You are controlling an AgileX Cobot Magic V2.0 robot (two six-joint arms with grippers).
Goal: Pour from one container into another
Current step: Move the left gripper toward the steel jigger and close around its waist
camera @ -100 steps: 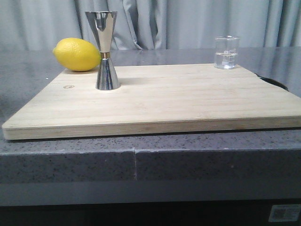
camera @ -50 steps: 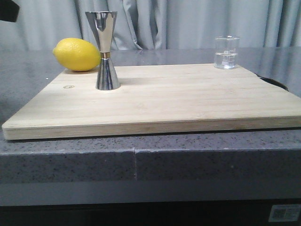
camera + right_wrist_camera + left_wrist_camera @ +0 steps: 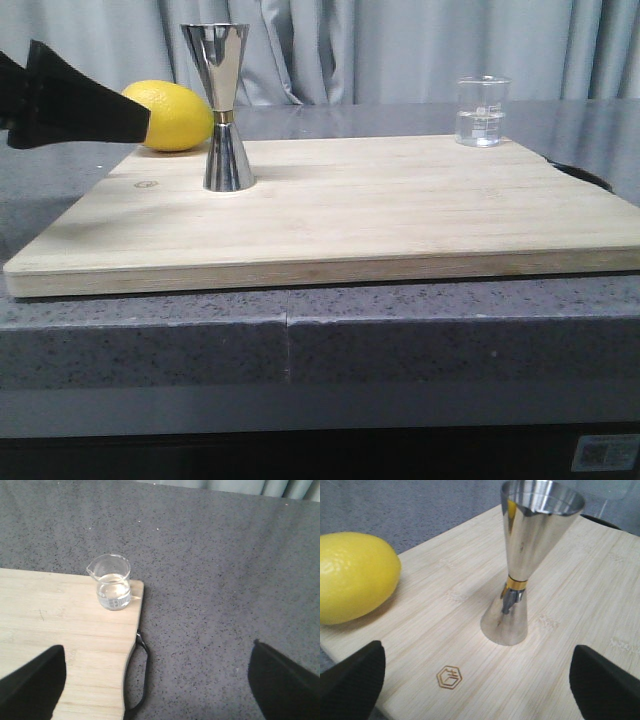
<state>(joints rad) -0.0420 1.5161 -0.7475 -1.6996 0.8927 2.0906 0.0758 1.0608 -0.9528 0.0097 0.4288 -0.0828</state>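
Left gripper (image 3: 475, 680), fingers spread wide and empty, faces the upright jigger (image 3: 522, 565) straight ahead; right gripper (image 3: 155, 680), equally wide and empty, has the beaker (image 3: 112, 587) ahead at the board's (image 3: 60, 630) corner, nearer this arm.

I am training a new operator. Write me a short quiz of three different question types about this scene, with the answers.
1. True or false: the beaker stands right beside the lemon.
2. Which object does the left tool face? A) jigger B) beaker C) board handle
3. Fill in: the beaker holds a clear ____.

Key
1. False: the beaker is at the far right corner of the cutting board, the lemon at the far left.
2. A
3. liquid
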